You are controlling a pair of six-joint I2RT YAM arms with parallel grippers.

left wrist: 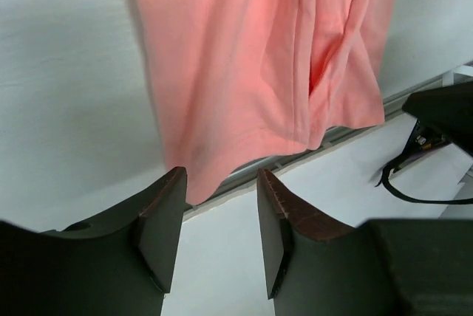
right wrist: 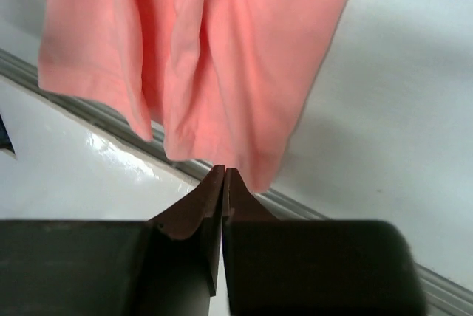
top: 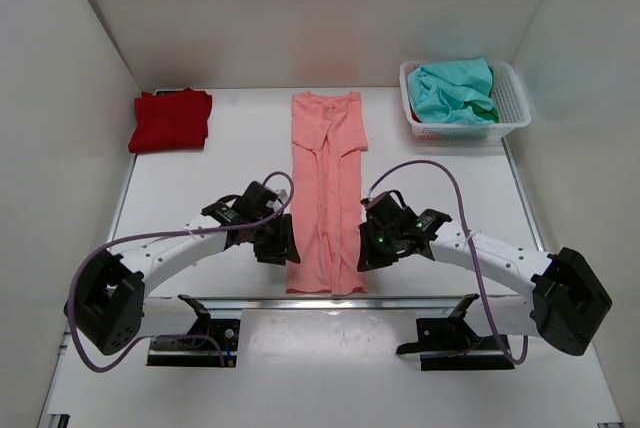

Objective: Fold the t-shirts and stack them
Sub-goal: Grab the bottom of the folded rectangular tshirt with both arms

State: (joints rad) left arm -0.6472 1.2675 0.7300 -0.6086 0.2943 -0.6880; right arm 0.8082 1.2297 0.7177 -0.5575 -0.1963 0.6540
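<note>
Lying lengthwise down the middle of the white table (top: 440,198), the salmon-pink cloth t-shirt (top: 325,188) is folded into a narrow strip with its hem at the near edge. The left gripper (left wrist: 222,183) sits just left of that hem, fingers moderately apart and holding nothing. The right gripper (right wrist: 223,176), just right of the hem, has its fingers pressed together. A folded deep red t-shirt (top: 170,120) rests far left. A crumpled teal-green t-shirt (top: 452,88) fills the white plastic lattice basket (top: 512,98) far right.
</note>
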